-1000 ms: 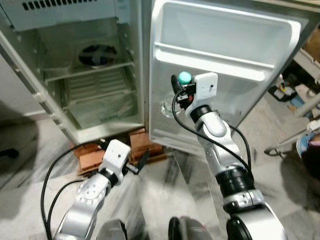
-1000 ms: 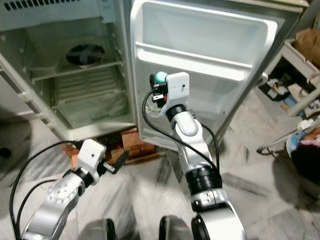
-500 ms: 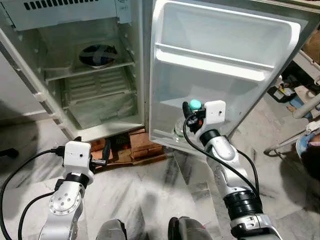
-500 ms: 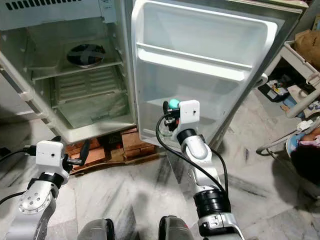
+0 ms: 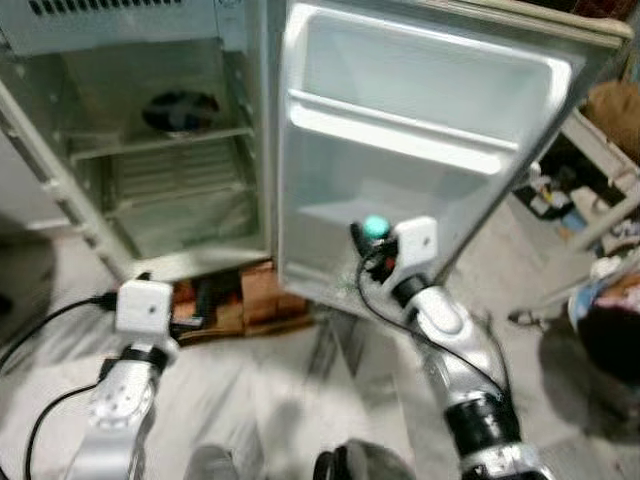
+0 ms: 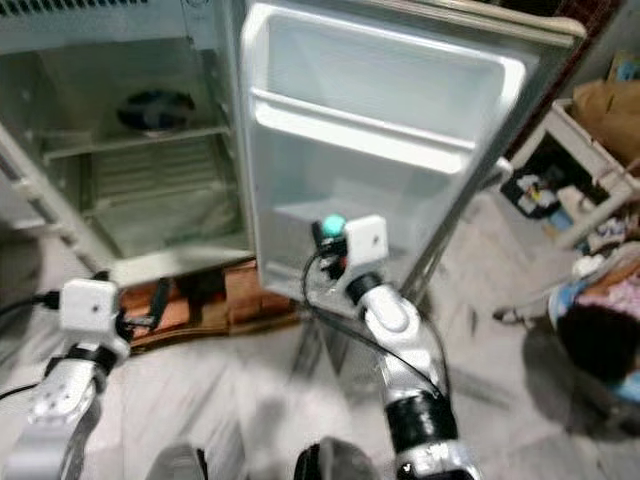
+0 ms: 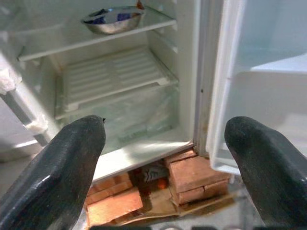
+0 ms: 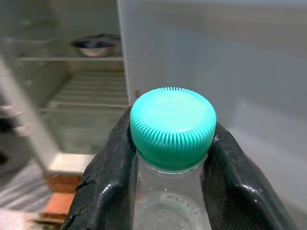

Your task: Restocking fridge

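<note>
While the right gripper hovers before the open white fridge door, its wrist view shows jaws clamping the clear plastic bottle just beneath its turquoise ribbed cap. Left gripper jaws gape wide, facing brick supports.

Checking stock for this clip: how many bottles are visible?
1: a clear plastic bottle with a teal ribbed cap, held by the right gripper near the open fridge door's lower shelf. Others may be hidden.
</note>
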### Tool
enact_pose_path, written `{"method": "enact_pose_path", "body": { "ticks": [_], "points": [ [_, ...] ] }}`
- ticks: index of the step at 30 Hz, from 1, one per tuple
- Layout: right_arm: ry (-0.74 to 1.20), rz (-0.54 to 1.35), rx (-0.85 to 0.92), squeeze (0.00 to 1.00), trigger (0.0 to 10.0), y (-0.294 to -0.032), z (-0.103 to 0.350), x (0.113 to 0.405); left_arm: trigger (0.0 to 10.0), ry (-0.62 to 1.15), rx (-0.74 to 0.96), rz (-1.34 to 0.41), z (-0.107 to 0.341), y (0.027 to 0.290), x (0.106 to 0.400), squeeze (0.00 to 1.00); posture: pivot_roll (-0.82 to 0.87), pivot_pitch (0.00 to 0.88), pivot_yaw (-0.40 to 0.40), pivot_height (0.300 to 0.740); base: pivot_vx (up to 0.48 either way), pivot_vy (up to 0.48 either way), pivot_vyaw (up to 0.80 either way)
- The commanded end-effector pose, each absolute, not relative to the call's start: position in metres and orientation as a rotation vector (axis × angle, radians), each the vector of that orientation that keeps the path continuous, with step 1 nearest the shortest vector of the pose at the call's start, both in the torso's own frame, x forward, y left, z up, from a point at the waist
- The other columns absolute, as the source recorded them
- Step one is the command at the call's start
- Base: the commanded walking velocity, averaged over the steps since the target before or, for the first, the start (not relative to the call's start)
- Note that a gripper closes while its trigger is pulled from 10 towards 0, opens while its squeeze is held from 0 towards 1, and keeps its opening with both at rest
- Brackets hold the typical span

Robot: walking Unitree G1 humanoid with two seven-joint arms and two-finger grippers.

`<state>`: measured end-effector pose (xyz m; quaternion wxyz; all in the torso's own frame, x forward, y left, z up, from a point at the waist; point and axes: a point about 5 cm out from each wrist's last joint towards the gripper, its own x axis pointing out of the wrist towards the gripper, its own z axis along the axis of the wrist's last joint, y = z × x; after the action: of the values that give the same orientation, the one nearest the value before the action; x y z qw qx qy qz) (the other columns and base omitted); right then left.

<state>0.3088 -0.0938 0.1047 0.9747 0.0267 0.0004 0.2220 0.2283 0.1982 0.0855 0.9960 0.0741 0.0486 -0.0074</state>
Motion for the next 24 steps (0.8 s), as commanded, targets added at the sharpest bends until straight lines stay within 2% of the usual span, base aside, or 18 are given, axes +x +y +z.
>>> {"method": "enact_pose_path", "body": {
  "ticks": [1,6,8,18,24],
  "points": [
    [-0.002,0.394,0.024,0.0,10.0,-0.111,0.105,0.31,10.0,0.115,0.141,-0.027,0.081,0.191,0.227,0.0,0.06,0.097,-0.041,0.74,0.0,-0.472,0.0],
    [0.001,0.397,-0.014,0.0,10.0,-0.112,0.099,0.309,10.0,0.116,0.154,-0.03,0.079,0.19,0.227,0.0,0.06,0.089,-0.041,0.74,0.0,-0.442,0.0],
    [0.024,0.4,0.036,0.0,10.0,-0.111,0.096,0.307,10.0,0.117,0.149,-0.011,0.078,0.191,0.226,0.0,0.06,0.085,-0.041,0.74,0.0,0.0,0.0],
    [-0.012,0.425,-0.01,0.0,10.0,-0.111,0.095,0.305,10.0,0.11,0.178,0.073,0.076,0.198,0.223,0.0,0.07,0.071,-0.046,0.74,0.0,0.0,0.0],
    [-0.022,0.411,0.0,0.0,10.0,-0.115,0.094,0.304,10.0,0.106,0.164,0.19,0.075,0.211,0.218,0.0,0.07,0.071,-0.036,0.74,0.0,0.0,0.0]
  ]
}}
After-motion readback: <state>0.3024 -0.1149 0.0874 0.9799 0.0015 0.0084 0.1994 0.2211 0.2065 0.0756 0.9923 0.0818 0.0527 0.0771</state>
